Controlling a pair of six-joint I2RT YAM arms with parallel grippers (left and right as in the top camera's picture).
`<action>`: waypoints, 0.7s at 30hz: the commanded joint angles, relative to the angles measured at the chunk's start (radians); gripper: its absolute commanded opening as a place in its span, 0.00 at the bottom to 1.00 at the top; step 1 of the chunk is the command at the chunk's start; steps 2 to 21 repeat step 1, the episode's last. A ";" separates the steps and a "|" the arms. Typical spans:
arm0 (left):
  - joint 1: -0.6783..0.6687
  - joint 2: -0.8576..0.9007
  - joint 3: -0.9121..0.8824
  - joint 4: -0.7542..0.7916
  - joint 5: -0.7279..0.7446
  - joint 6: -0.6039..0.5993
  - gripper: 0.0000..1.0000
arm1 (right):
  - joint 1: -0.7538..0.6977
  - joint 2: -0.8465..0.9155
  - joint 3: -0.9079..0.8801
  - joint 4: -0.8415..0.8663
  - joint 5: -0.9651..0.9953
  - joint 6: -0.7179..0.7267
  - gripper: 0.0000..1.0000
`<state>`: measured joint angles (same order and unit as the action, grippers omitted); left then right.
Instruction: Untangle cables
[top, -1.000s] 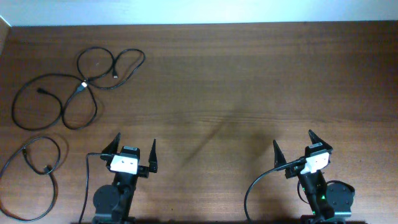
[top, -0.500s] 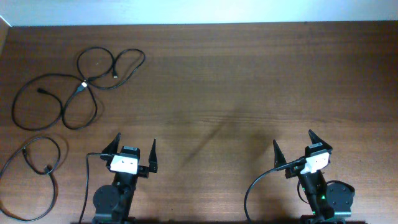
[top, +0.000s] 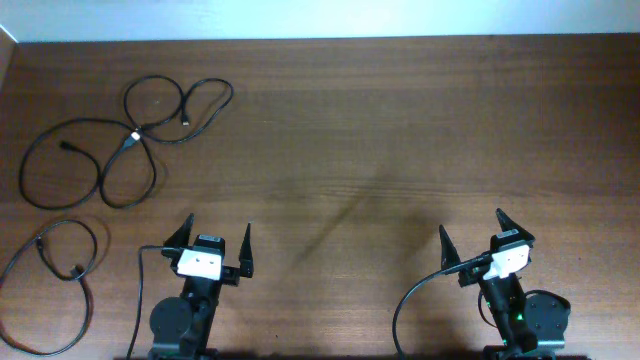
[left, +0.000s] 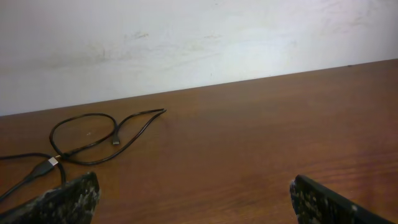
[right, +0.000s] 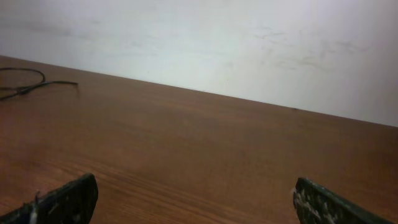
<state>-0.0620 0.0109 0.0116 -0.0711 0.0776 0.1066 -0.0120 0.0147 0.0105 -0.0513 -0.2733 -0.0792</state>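
A black cable (top: 120, 140) lies in crossed loops at the back left of the table, with a white-banded connector (top: 133, 137) where the loops meet. It also shows in the left wrist view (left: 93, 140). A second black cable (top: 60, 270) with a reddish stretch lies looped near the front left edge. My left gripper (top: 218, 234) is open and empty at the front left, well short of the loops. My right gripper (top: 472, 226) is open and empty at the front right. A cable end (right: 37, 86) shows far left in the right wrist view.
The wooden table (top: 400, 130) runs back to a white wall (left: 186, 37). Each arm's own black lead (top: 420, 290) curls beside its base at the front edge.
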 joint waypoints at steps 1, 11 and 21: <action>0.006 -0.006 -0.003 -0.006 -0.004 -0.016 0.99 | 0.007 -0.011 -0.005 -0.006 0.016 -0.002 0.99; 0.006 -0.006 -0.003 -0.006 -0.004 -0.016 0.99 | 0.007 -0.011 -0.005 -0.006 0.016 -0.002 0.99; 0.006 -0.006 -0.003 -0.006 -0.004 -0.016 0.99 | 0.007 -0.011 -0.005 -0.006 0.016 -0.002 0.99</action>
